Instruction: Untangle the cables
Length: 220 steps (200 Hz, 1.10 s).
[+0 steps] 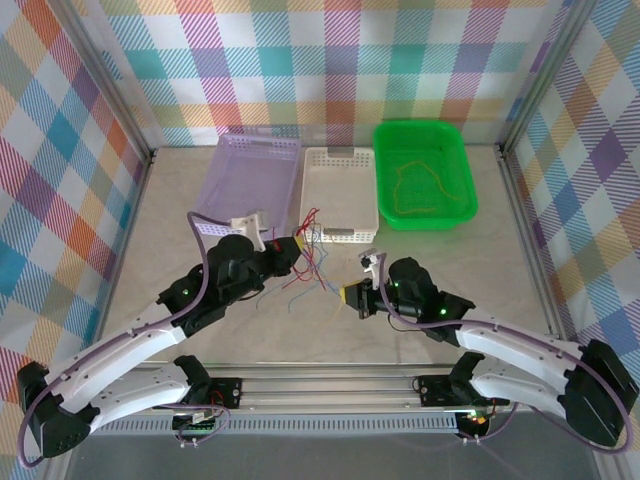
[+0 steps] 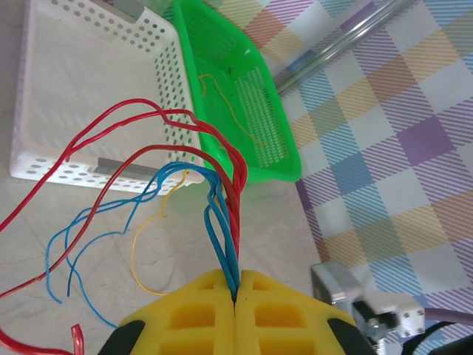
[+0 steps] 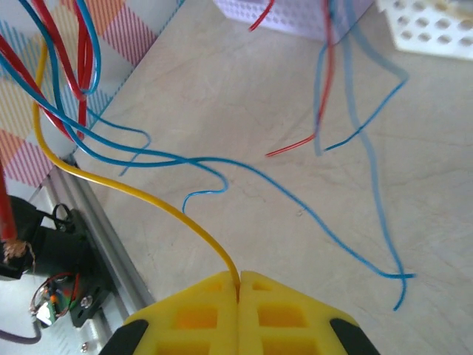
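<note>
The left gripper (image 2: 235, 285), its yellow jaws pressed together, is clamped on a bunch of thin red and blue plastic wires (image 2: 225, 214). These fan toward ten o'clock across the white perforated plastic basket (image 2: 44, 166). The right gripper (image 3: 238, 285) is pinched tight on a single thin yellow wire (image 3: 111, 181), which climbs toward ten o'clock among blue and red strands.

From above, the tangle hangs mid-table. The bright green plastic basket (image 1: 465, 165) at one o'clock holds one yellow-orange wire (image 1: 420, 190).

My worry is this: if the yellow strand is looped through the others, pulling it could cinch a knot, slip it from the jaws, or drag the bunch loose.
</note>
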Motion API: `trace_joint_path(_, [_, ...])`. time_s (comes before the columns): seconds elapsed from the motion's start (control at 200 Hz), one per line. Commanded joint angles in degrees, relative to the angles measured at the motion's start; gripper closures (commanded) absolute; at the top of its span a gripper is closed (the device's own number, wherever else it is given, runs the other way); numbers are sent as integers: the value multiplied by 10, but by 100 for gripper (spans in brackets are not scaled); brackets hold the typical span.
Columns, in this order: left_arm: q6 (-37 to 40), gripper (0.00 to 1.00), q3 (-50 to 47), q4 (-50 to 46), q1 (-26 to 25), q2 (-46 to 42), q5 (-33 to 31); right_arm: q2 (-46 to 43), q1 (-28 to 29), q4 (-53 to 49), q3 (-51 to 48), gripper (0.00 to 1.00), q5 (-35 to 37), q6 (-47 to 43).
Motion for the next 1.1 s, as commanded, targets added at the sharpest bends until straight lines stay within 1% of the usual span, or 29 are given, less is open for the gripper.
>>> trace_joint_path(0.0, [28, 100, -4, -28, -2, -25, -24, -31, 1, -55, -11, 100, 57, -15])
trace_joint_path(0.125, [39, 100, -5, -50, -2, -39, -32, -74, -5, -108, -12, 100, 103, -13])
trace_joint_path(0.265, [46, 100, -7, -67, -2, -48, -36, -129, -42, -156, -14, 100, 105, -6])
trace_joint_path(0.355, [49, 100, -10, -68, -2, -54, -37, -154, -70, -180, -15, 100, 88, -6])
trace_joint_path(0.465, [51, 100, -13, -68, -2, -59, -39, -172, -88, -196, -13, 100, 69, -9])
trace_joint_path(0.57, [48, 100, -19, -57, -2, -56, -29, -182, -92, -177, -15, 100, 8, -25])
trace_joint_path(0.605, [47, 100, -21, -49, -2, -54, -20, -179, -92, -172, -12, 91, -11, -28])
trace_joint_path(0.66, [43, 100, -23, -37, -2, -46, -9, -174, -92, -165, -4, 75, -35, -32])
trace_joint_path(0.68, [42, 100, -24, -32, -2, -42, -3, -172, -92, -165, 0, 65, -40, -33])
trace_joint_path(0.7, [42, 100, -23, -26, -2, -38, 2, -171, -92, -166, 4, 57, -45, -34])
trace_joint_path(0.725, [42, 100, -24, -19, -2, -33, 10, -169, -92, -164, 9, 51, -51, -34])
trace_joint_path(0.76, [41, 100, -23, -10, -2, -25, 20, -168, -92, -155, 14, 45, -61, -36])
trace_joint_path(0.79, [41, 100, -23, -3, -2, -18, 30, -167, -92, -148, 18, 43, -68, -35])
trace_joint_path(0.87, [39, 100, -21, 19, -3, -1, 51, -160, -92, -114, 27, 41, -79, -25])
trace_joint_path(1.005, [36, 100, -17, 51, -7, 26, 77, -114, -92, -42, 48, 41, -116, 6])
trace_joint_path(1.095, [40, 100, -8, 55, -12, 41, 88, -75, -92, -3, 69, 41, -130, 25])
